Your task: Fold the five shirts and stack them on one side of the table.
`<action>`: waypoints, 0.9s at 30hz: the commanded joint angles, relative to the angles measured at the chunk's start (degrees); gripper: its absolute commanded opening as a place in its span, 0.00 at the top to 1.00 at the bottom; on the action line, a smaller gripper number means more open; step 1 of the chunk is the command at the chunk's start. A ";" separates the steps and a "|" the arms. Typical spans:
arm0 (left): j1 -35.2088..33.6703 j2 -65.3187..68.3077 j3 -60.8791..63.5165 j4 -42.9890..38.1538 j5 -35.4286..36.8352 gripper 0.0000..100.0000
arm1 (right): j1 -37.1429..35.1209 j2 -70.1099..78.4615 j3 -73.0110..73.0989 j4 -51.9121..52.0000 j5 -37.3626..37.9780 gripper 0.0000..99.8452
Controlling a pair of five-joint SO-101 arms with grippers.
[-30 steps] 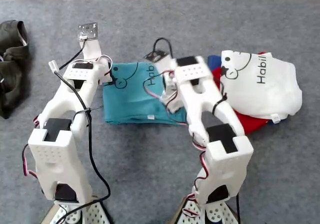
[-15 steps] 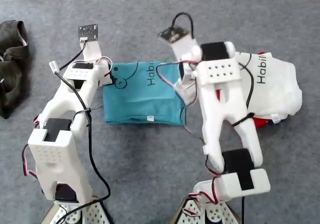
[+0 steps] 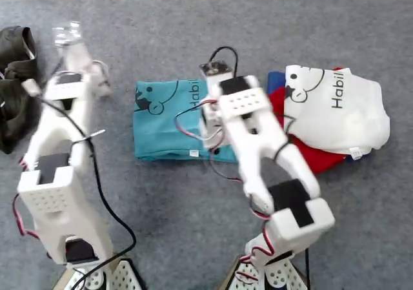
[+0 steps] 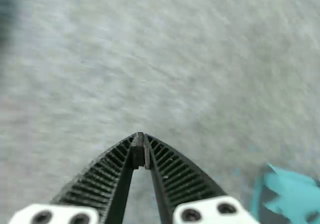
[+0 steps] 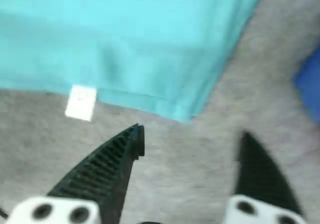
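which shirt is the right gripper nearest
The teal shirt: the right gripper is open just off its hemmed corner, while the white shirt lies farther off.

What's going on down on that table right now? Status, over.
Left gripper shut, over bare grey table. Right gripper open, above near corner of folded teal shirt. White shirt tops the stack beside it; dark garment bunched at left edge.

The white shirt (image 3: 335, 112) hides most of the red shirt (image 3: 321, 159).
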 commanded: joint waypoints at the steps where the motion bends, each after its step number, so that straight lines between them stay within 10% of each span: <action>1: -6.20 -1.85 -4.97 0.44 0.26 0.97 | -3.96 4.44 -6.90 -0.62 -8.44 0.61; 19: -7.69 -1.85 -5.23 0.35 0.26 0.97 | -3.16 33.98 -29.05 0.53 -17.85 0.62; 27: -7.69 -1.85 -5.23 0.35 0.26 0.97 | -3.16 36.44 -29.14 2.29 -13.36 0.95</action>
